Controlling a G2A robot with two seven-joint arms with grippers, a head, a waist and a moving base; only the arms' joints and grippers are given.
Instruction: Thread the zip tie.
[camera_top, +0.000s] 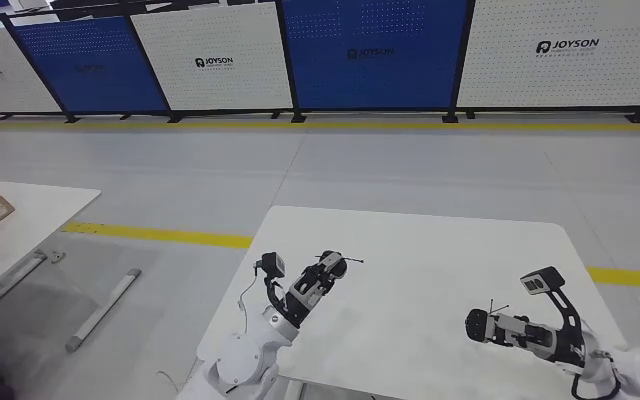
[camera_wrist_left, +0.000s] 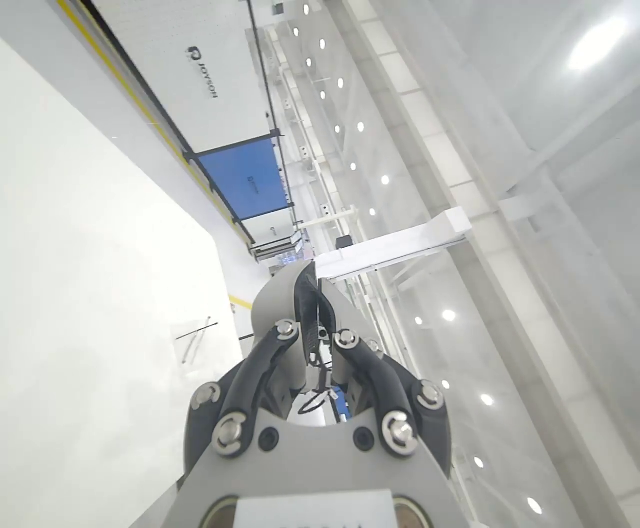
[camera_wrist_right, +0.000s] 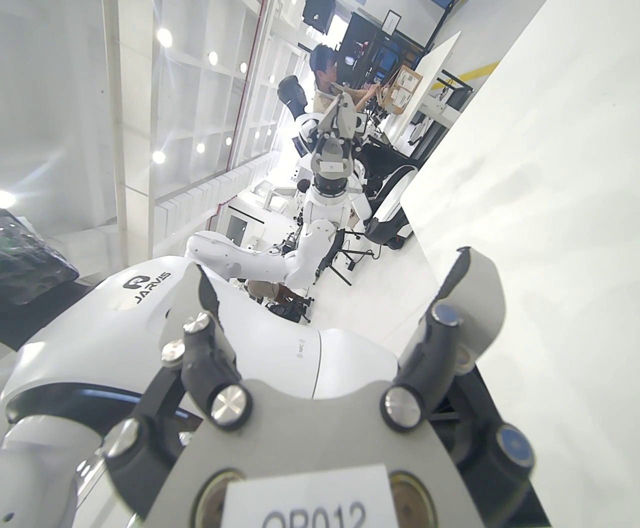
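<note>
Nearest, by the table's (camera_top: 430, 250) near right edge, the right gripper (camera_wrist_right: 332, 275) hung with jaws spread wide and nothing between them. Well apart, toward the near left, the left gripper (camera_wrist_left: 314, 295) had its jaws pressed together on the zip tie (camera_top: 352, 261), a thin dark strip whose free end poked out rightward. Threading would likely go best with the left arm steady and the right gripper taking the strip close to its tip, square to the head.

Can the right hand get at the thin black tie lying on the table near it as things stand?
Probably yes. The right hand is open and empty, and the tie lies on the table below its fingers, toward the far side, with nothing between them.
</note>
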